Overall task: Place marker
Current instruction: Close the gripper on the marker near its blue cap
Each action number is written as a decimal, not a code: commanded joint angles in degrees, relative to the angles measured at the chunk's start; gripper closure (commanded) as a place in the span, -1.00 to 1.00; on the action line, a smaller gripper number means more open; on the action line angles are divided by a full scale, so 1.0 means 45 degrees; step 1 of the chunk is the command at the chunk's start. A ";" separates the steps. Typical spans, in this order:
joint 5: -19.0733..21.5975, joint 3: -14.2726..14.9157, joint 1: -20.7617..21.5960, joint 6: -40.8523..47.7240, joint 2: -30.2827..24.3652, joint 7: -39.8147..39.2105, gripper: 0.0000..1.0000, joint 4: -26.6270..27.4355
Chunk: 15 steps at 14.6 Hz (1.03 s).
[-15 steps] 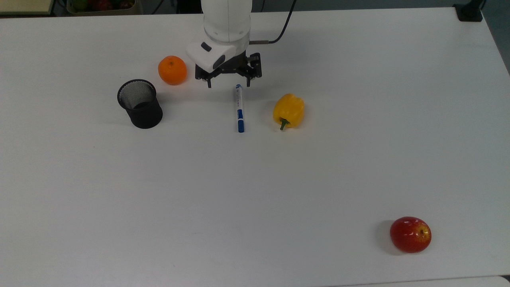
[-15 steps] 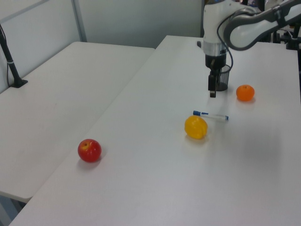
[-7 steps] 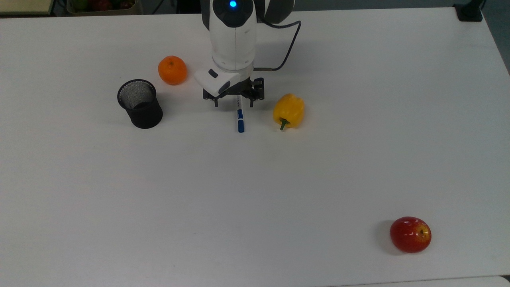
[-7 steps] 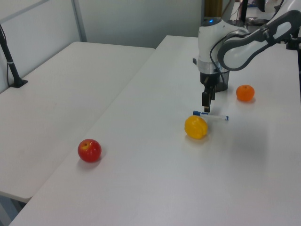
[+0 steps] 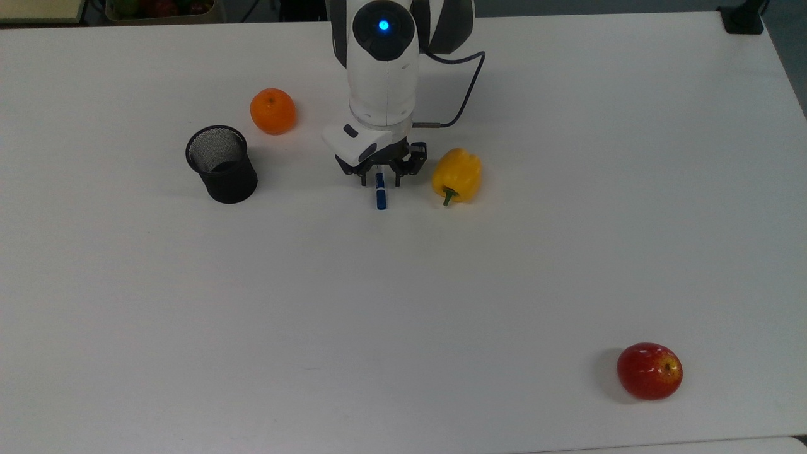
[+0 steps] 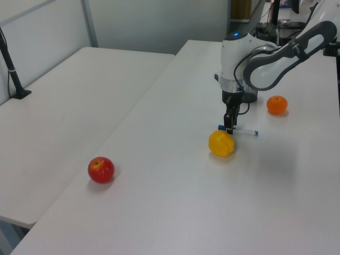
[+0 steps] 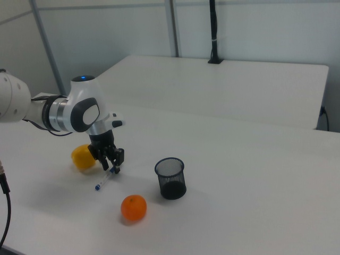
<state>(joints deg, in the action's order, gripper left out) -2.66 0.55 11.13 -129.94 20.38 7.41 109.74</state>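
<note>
Lying flat, the marker (image 5: 380,197) sits between the spread jaws.

Bright, even overhead light, soft faint shadows, mild glare, slight blur.

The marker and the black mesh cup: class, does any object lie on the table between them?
Nothing visible does. In the top view the marker lies under the pincer, and bare table runs to the mesh cup. The orange sits behind that line; the yellow pepper lies on the marker's other side.
</note>
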 commanded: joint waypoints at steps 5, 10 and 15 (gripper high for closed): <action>-0.0366 0.0035 0.0085 -0.1027 0.0236 0.0288 0.22 -0.0050; -0.0737 0.0035 0.0085 -0.1280 0.0393 0.0249 0.33 -0.0129; -0.0738 0.0035 0.0085 -0.1359 0.0393 0.0249 0.55 -0.0129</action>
<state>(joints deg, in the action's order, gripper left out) -4.97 0.54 11.15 -134.68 21.60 7.45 109.47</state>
